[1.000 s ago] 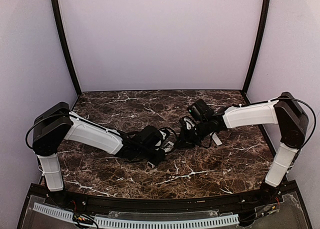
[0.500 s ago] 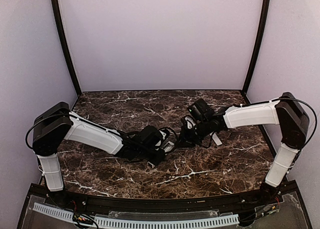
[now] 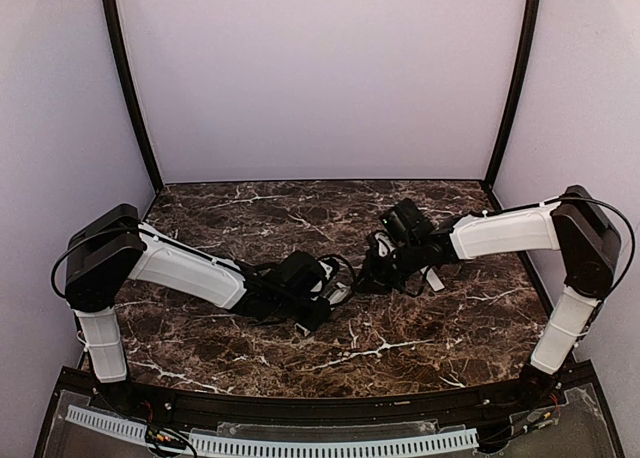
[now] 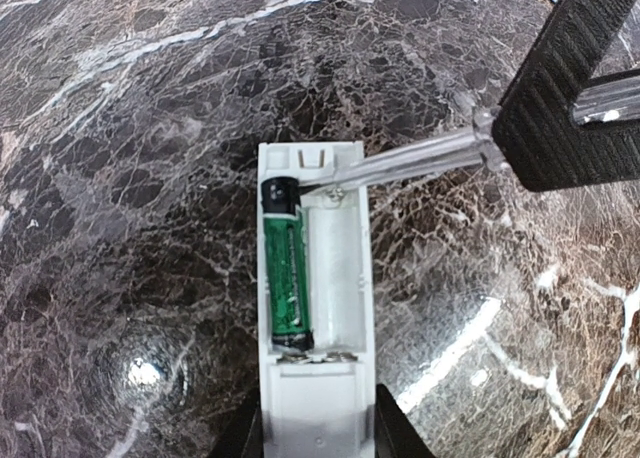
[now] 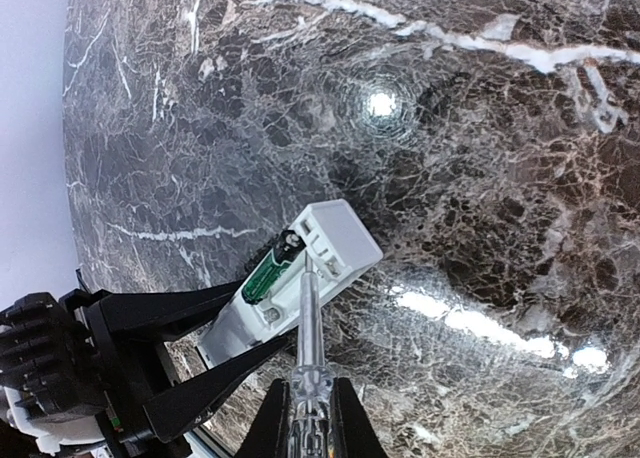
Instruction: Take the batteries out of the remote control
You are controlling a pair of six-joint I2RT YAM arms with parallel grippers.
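Observation:
The white remote control point(image 4: 316, 398) lies back-up with its compartment open, and my left gripper point(image 4: 317, 430) is shut on its lower body. One green battery point(image 4: 287, 273) sits in the left bay; the bay beside it holds nothing. My right gripper point(image 5: 311, 386) is shut on a clear-handled screwdriver point(image 5: 306, 318). The screwdriver's shaft point(image 4: 400, 166) crosses the top of the compartment, its tip at the battery's black upper end. The right wrist view shows the remote control point(image 5: 330, 240) and the battery point(image 5: 268, 270) between the left fingers point(image 5: 200, 383). From above, both grippers point(image 3: 335, 290) point(image 3: 375, 273) meet mid-table.
The dark marble table point(image 3: 400, 338) has pale walls on three sides. A thin pale strip point(image 3: 433, 278) lies on the table just under the right forearm. Both arms reach inward from the table's sides.
The right wrist has edged slightly toward the back right. The left arm and the remote control have stayed put.

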